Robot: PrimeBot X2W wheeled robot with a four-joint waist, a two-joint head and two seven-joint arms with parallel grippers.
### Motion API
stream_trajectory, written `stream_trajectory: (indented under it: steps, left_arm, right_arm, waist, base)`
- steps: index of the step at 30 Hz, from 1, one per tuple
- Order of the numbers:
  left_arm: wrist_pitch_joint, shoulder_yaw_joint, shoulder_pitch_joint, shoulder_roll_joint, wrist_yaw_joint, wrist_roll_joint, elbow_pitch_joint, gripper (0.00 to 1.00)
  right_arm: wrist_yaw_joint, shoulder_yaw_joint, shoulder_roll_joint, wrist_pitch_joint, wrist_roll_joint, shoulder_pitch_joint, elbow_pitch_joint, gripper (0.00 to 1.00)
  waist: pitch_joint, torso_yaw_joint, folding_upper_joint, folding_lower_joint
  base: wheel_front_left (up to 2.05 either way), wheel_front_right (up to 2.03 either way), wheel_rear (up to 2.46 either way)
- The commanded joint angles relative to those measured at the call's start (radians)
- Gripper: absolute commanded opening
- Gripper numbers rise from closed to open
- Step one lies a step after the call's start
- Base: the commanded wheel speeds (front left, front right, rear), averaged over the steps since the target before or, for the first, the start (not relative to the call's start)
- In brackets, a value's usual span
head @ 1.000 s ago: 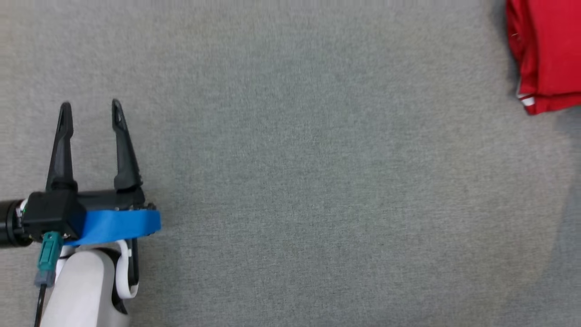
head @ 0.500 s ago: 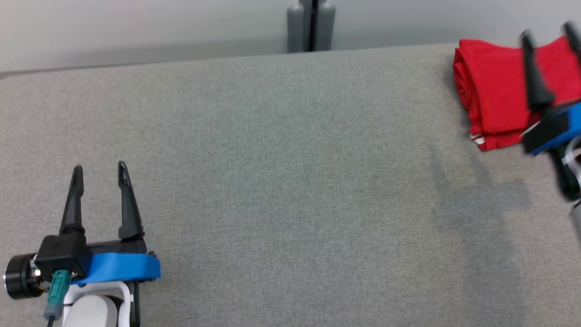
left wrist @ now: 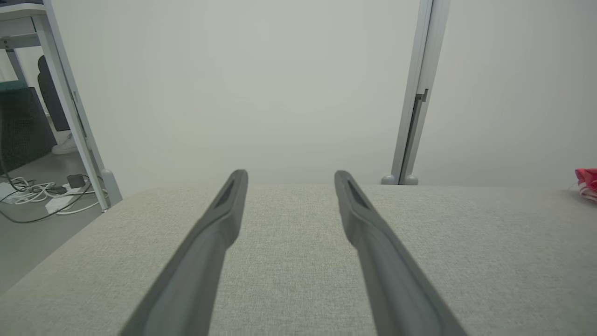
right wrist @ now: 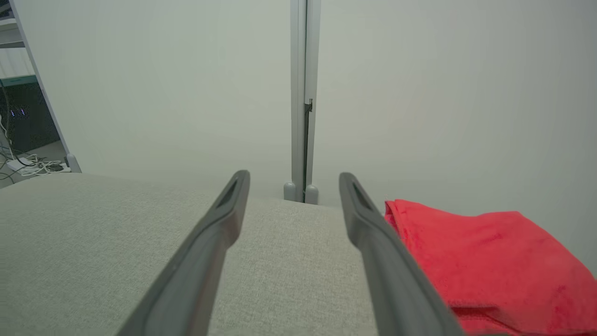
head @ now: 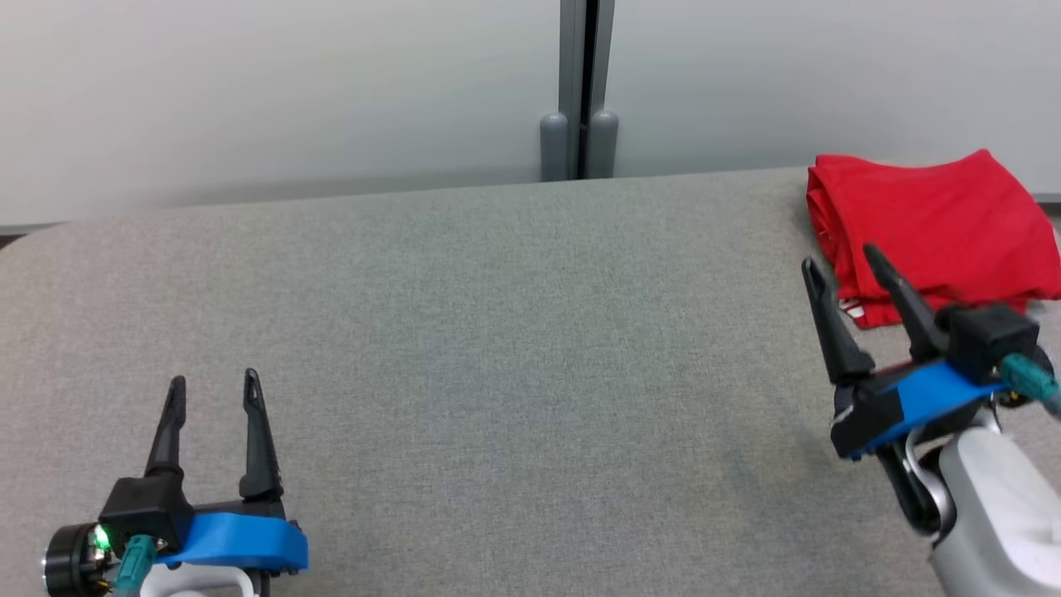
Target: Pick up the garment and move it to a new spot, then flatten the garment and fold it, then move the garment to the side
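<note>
A folded red garment [head: 928, 220] lies at the far right of the grey tabletop [head: 497, 332], the right end effector [head: 839, 256] near it, the left end effector [head: 214, 378] well apart, both with fingers spread and empty.

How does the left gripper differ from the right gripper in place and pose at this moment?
The left gripper hangs over the grey surface, far from the red garment; the right gripper is close beside it. In the head view the left gripper's fingers point nearly straight up, while the right gripper's lean left. Both are open and empty.
</note>
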Motion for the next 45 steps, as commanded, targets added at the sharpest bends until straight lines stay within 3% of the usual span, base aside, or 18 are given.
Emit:
stream_trajectory:
  steps: [1, 14, 23, 42, 43, 45]
  left_arm:
    - [0.002, -0.005, 0.013, -0.002, -0.004, -0.004, 0.006, 1.0]
    - [0.018, -0.03, 0.049, -0.003, -0.006, -0.017, 0.016, 1.0]
    - [0.03, -0.021, 0.064, 0.01, 0.011, -0.025, -0.011, 1.0]
    - [0.057, -0.018, 0.068, 0.028, 0.034, -0.033, -0.036, 1.0]
    - [0.054, -0.02, 0.058, 0.023, 0.03, -0.034, -0.031, 0.0]
    - [0.055, -0.02, 0.063, 0.015, 0.028, -0.039, -0.016, 0.0]
  right_arm:
    - [0.0, -0.012, 0.007, -0.002, -0.009, 0.042, -0.019, 1.0]
    - [0.0, -0.152, 0.103, 0.034, -0.066, 0.299, -0.212, 1.0]
    - [0.0, -0.24, 0.175, 0.101, -0.109, 0.392, -0.343, 1.0]
    - [0.0, -0.27, 0.205, 0.128, -0.121, 0.409, -0.338, 1.0]
    - [0.0, -0.268, 0.204, 0.129, -0.122, 0.395, -0.337, 0.0]
    - [0.0, -0.268, 0.207, 0.131, -0.118, 0.399, -0.32, 0.0]
  waist:
    - [-0.013, 0.001, 0.0, 0.0002]
    - [-0.067, 0.007, 0.0, 0.0002]
    - [-0.081, -0.001, 0.0, 0.0002]
    - [-0.079, 0.008, 0.0, 0.0002]
    - [-0.079, 0.008, 0.0, 0.0002]
    - [-0.079, 0.008, 0.0, 0.0002]
  base:
    - [0.0, 0.0, 0.0]
    - [0.0, 0.0, 0.0]
    - [0.0, 0.0, 0.0]
    - [0.0, 0.0, 0.0]
    - [0.0, 0.0, 0.0]
    - [0.0, 0.0, 0.0]
